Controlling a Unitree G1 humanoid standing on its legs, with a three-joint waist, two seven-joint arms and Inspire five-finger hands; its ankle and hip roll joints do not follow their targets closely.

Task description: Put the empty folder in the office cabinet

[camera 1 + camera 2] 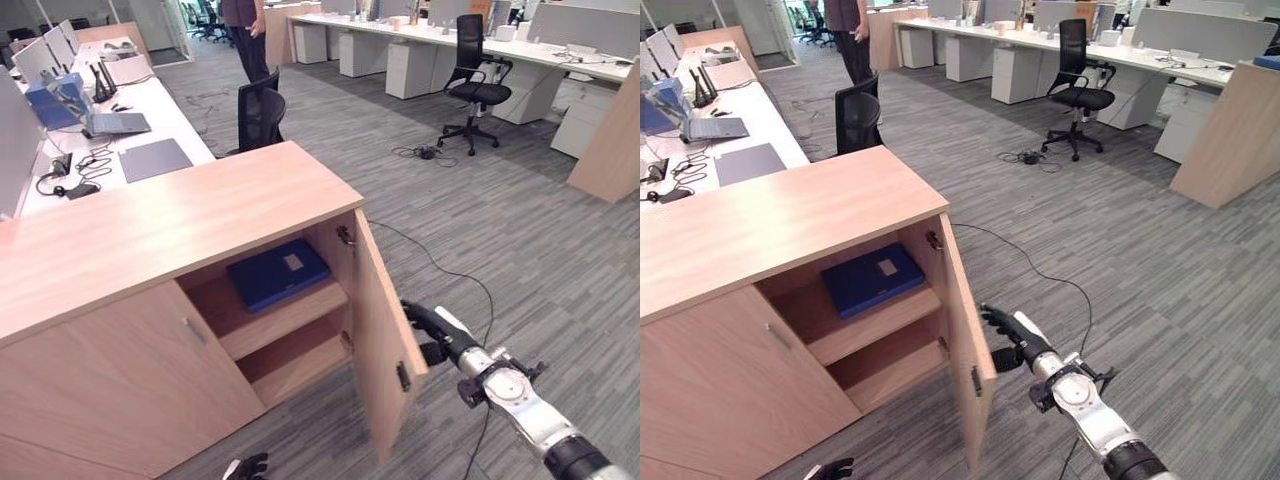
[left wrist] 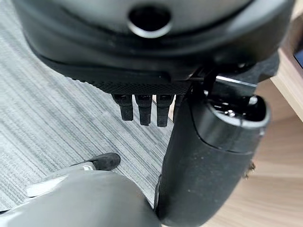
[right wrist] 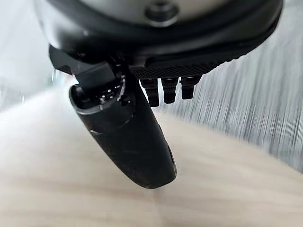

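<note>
With the blue folder (image 1: 277, 272) lying flat on the cabinet's upper shelf (image 1: 300, 310), I rest my empty, straight-fingered right robot hand (image 1: 428, 322) against the open door (image 1: 385, 330), apparently to close it.

Open cabinet (image 1: 150, 240) compartment, mouth facing the bare grey floor (image 1: 520, 230); upper shelf (image 1: 285, 318) half taken by a blue folder (image 1: 277, 271) lying flat, free room beside it toward the shut left door and on the bare lower shelf (image 1: 300, 368). Door (image 1: 385, 330) swung out, standing between the right hand (image 1: 432, 328), just beside its outer face, and the opening. Left half closed off by a shut door (image 1: 120, 385); left hand (image 1: 248, 467) low before it.
</note>
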